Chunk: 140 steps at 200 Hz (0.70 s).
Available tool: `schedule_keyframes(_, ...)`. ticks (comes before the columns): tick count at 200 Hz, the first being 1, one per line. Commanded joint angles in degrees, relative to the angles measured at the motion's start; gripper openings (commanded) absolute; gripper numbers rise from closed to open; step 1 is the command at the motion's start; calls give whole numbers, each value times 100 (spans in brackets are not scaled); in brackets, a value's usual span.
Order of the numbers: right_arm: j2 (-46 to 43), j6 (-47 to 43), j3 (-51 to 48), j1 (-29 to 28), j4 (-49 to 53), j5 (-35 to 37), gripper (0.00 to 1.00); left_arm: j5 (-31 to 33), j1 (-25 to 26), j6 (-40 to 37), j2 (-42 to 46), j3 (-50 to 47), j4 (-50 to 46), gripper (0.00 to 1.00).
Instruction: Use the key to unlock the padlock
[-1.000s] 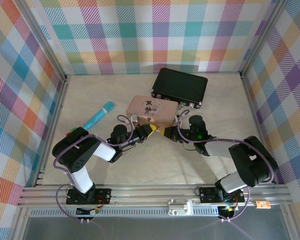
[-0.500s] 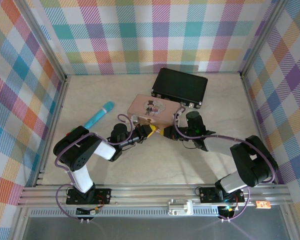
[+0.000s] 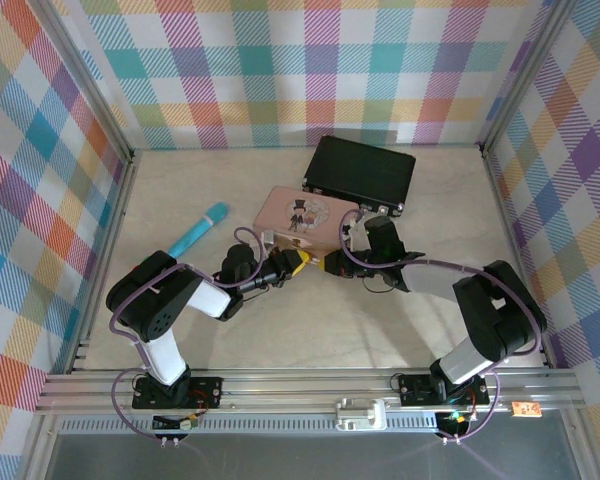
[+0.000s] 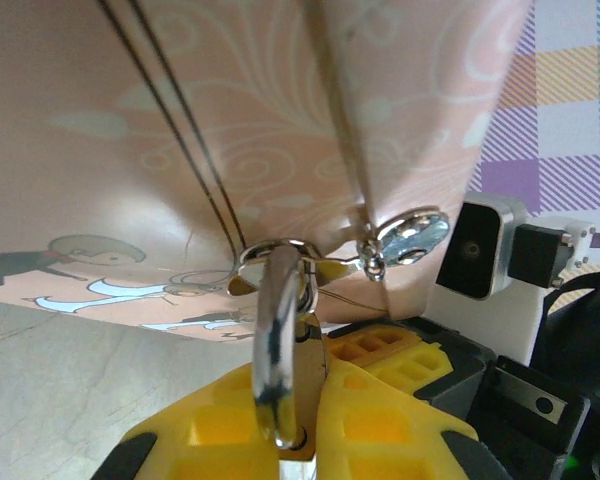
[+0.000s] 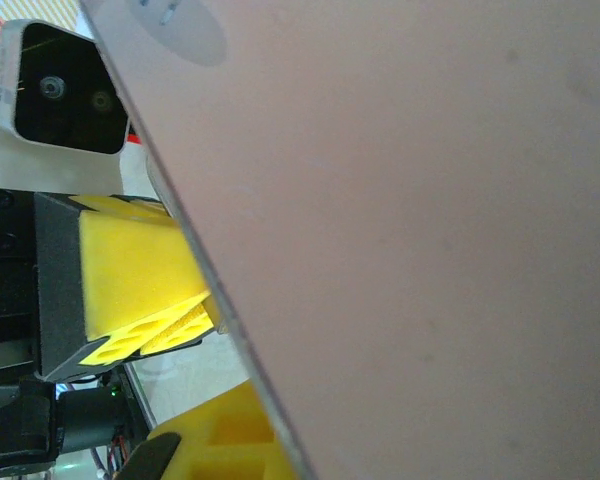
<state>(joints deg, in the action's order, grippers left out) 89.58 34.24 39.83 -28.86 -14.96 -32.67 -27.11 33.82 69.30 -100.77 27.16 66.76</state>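
Two containers sat on the rig: a pale pink rectangular tin (image 3: pixel 302 215) with little cartoon figures on the lid, and behind it to the right a flat black hard case (image 3: pixel 362 170). Both were closed, so I couldn't see inside either. They sat on a beige tabletop (image 3: pixel 220 330) fenced in by rainbow plaid cloth walls (image 3: pixel 280 70), with a long blue pen-like stick (image 3: pixel 198 230) lying off to the left of the tin.

The tiny brass padlock (image 4: pixel 277 340) hung at the tin's near edge, its silver shackle looped through the tin's little metal clasp ring. My left gripper (image 4: pixel 292 425) was clamped on the lock's body, with the yellow fingers (image 4: pixel 210 425) pressed in on both sides and the shackle poking up between them. The right gripper (image 3: pixel 328 264) sat just beside it, nose to nose at the tin's edge, and its jaws were closed. A small shiny round metal bit (image 4: pixel 410 235) dangled right by the shackle; I couldn't say what it was.
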Motion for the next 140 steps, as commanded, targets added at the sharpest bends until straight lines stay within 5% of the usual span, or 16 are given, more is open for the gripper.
schedule_keyframes(1, 235, 242, 379, -8, -260, 542, 0, -1859, 307, 39, 339, 290, 944, 0)
schedule_keyframes(60, 424, 1734, 292, 261, -1013, -206, 0, -2256, 309, 24, 314, 375, 962, 0)
schedule_keyframes(140, 543, 2375, 323, 413, -1225, -691, 0, -2615, 300, 65, 181, 604, 968, 0)
